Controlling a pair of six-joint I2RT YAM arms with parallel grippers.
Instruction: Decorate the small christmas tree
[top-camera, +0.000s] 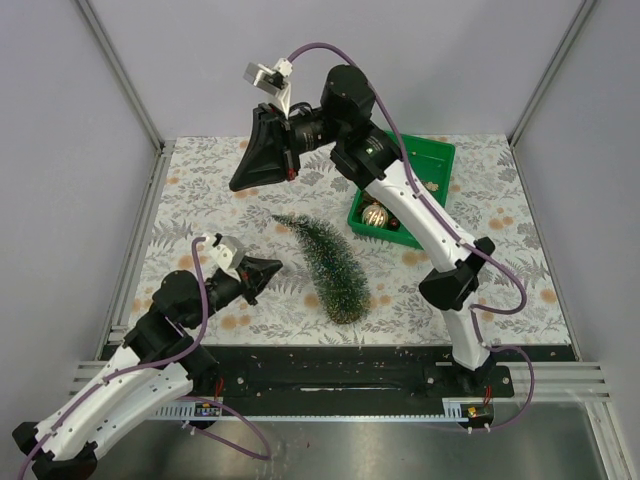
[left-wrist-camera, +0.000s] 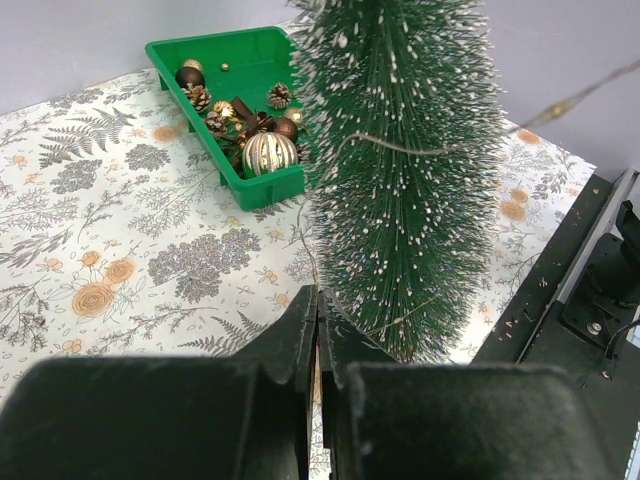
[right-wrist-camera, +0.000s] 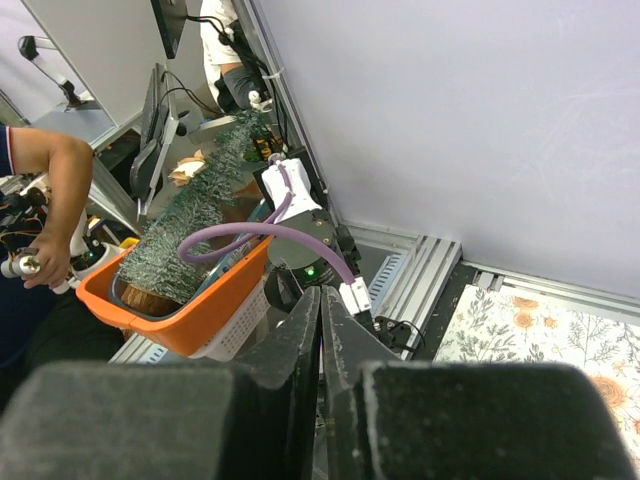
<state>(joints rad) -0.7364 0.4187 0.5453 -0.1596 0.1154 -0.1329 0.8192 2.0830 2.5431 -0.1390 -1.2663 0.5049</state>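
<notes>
The small christmas tree (top-camera: 332, 268) stands mid-table, a bristly dark green cone with white flecks, and it fills the left wrist view (left-wrist-camera: 400, 170). A thin light wire (left-wrist-camera: 420, 150) runs up from my left fingertips and across the tree to the upper right. My left gripper (top-camera: 273, 268) (left-wrist-camera: 319, 292) sits well above the table, just left of the tree, shut on that wire. My right gripper (top-camera: 238, 182) (right-wrist-camera: 321, 292) hangs high over the table's far left, shut, with nothing seen between its jaws.
A green bin (top-camera: 440, 150) (left-wrist-camera: 175, 52) at the back right holds ornaments, among them a striped gold ball (left-wrist-camera: 269, 152) and pine cones. A floral cloth (top-camera: 200, 190) covers the table. Beyond the table edge, the right wrist view shows an orange basket (right-wrist-camera: 200, 310).
</notes>
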